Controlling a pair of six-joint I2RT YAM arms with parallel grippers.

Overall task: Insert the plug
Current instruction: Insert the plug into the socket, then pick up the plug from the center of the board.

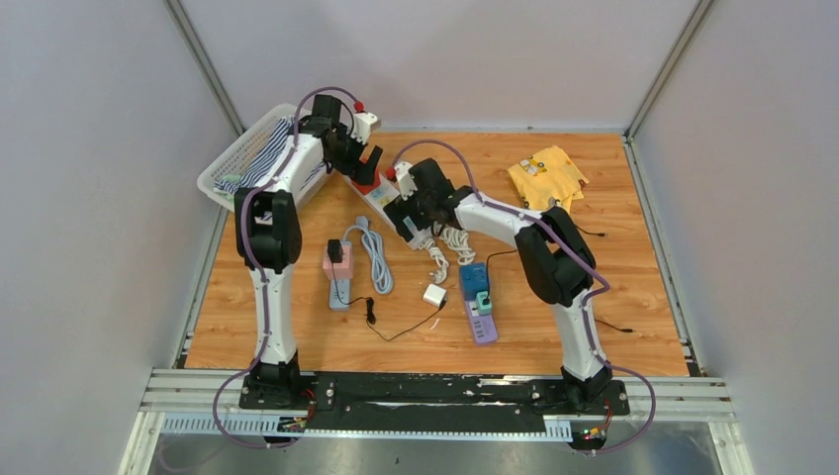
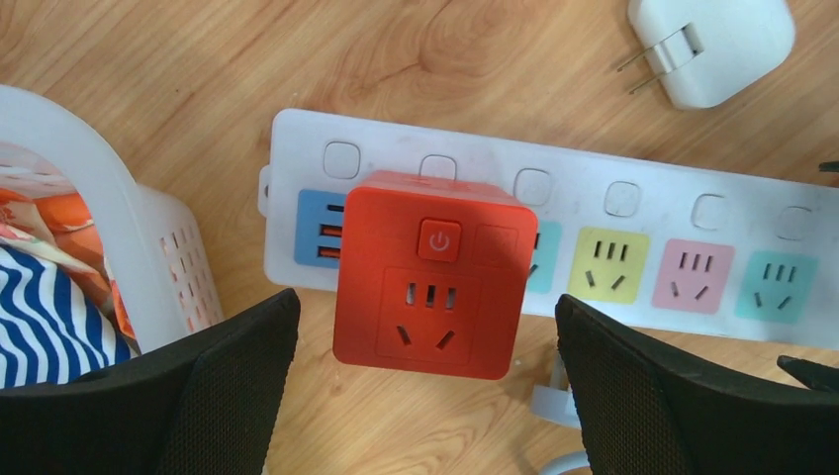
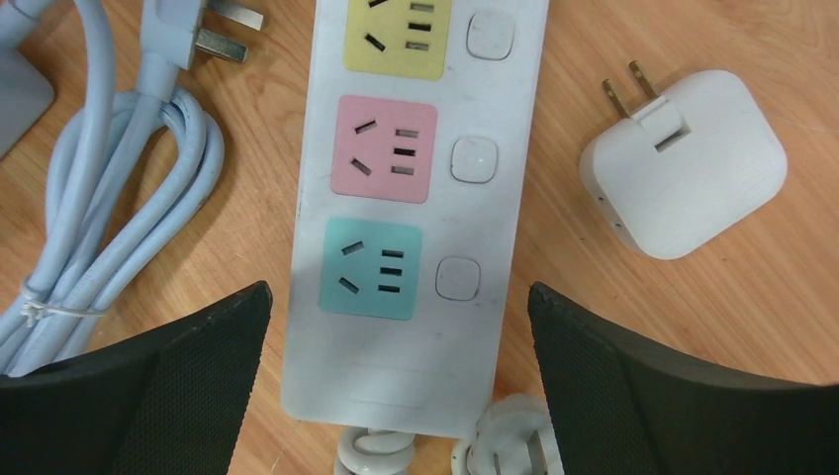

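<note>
Red cube socket (image 2: 432, 274) on white power strip (image 2: 653, 213), centre frame between fingers (image 2: 198, 396) of released left hand (image 2: 427, 332); right hand (image 3: 396, 327) released, pointing down over strip.

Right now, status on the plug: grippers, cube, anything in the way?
Left gripper open, astride red cube adapter, not gripping. Cube looks seated on white power strip. Right gripper open over strip's end. White charger beside strip, apart.
</note>
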